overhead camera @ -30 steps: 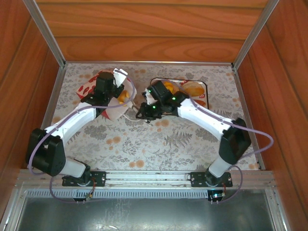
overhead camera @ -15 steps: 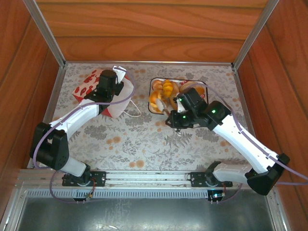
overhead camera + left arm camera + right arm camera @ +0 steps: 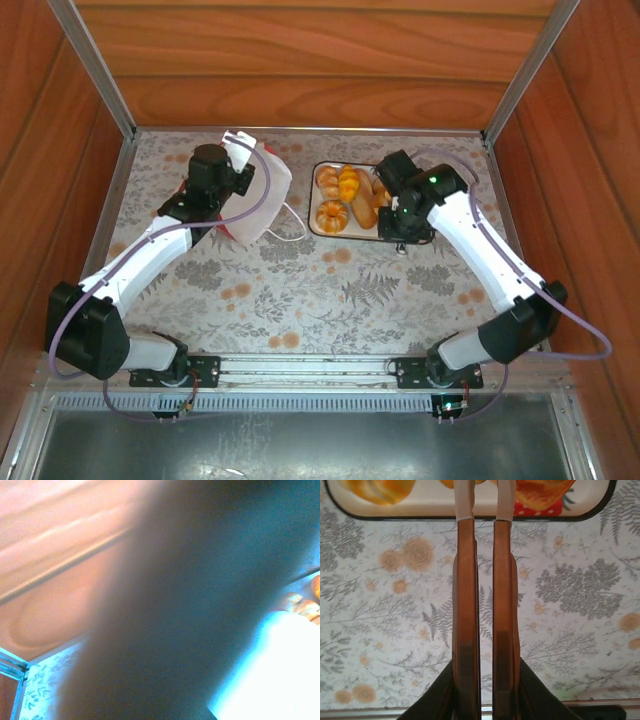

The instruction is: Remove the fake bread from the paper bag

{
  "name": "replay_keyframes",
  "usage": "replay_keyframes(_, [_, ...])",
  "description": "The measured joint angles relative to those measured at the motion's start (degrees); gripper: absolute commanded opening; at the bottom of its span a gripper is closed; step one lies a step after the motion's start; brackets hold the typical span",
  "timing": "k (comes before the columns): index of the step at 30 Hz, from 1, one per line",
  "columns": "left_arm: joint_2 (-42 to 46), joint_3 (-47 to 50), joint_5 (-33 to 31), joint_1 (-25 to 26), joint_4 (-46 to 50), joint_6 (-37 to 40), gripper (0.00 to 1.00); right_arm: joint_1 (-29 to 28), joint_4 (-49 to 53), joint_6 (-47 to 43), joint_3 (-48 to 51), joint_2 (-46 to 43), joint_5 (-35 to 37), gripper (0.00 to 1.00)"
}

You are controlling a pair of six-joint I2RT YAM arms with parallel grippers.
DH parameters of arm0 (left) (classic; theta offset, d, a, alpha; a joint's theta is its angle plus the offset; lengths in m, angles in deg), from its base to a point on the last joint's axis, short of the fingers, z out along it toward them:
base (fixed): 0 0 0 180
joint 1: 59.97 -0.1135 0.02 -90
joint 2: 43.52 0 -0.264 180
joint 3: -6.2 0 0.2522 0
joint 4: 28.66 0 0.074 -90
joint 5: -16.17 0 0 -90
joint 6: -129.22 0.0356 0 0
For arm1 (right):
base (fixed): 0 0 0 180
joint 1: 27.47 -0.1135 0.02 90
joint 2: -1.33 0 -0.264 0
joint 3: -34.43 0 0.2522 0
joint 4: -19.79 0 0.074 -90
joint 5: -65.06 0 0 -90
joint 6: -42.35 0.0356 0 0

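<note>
Table (image 3: 300,300) with floral cloth, no readable writing. Paper bag (image 3: 262,195) left of tray (image 3: 318,228), now tipped showing white side; left gripper (image 3: 215,178) on it, grip state unclear. Right gripper (image 3: 484,500) swung back over tray's near edge, fingers nearly closed, holding a piece of fake bread. Fake bread (image 3: 346,198) lies in tray

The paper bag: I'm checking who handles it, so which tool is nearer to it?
Left. The left tool is right at the paper bag, its wrist against the bag's left side. The right tool is across the table, over the tray of fake bread.
</note>
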Motion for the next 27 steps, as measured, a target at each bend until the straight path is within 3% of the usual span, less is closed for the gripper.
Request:
replay_keyframes(8, [0.2, 1.6, 1.7, 0.0, 0.1, 0.0, 0.00, 1.1, 4.0, -4.0, -7.5, 9.5, 5.4, 0.19])
replay_keyframes(16, [0.4, 2.0, 2.5, 0.0, 0.1, -0.5, 0.00, 1.4, 5.6, -6.8, -10.7, 16.8, 8.1, 0.35])
replay_keyframes(21, [0.4, 2.0, 2.6, 0.0, 0.1, -0.8, 0.00, 1.4, 5.2, -8.0, -11.8, 18.8, 8.3, 0.46])
replay_keyframes(27, [0.4, 2.0, 2.6, 0.0, 0.1, -1.0, 0.00, 1.4, 4.9, -8.2, -12.7, 18.9, 7.9, 0.49])
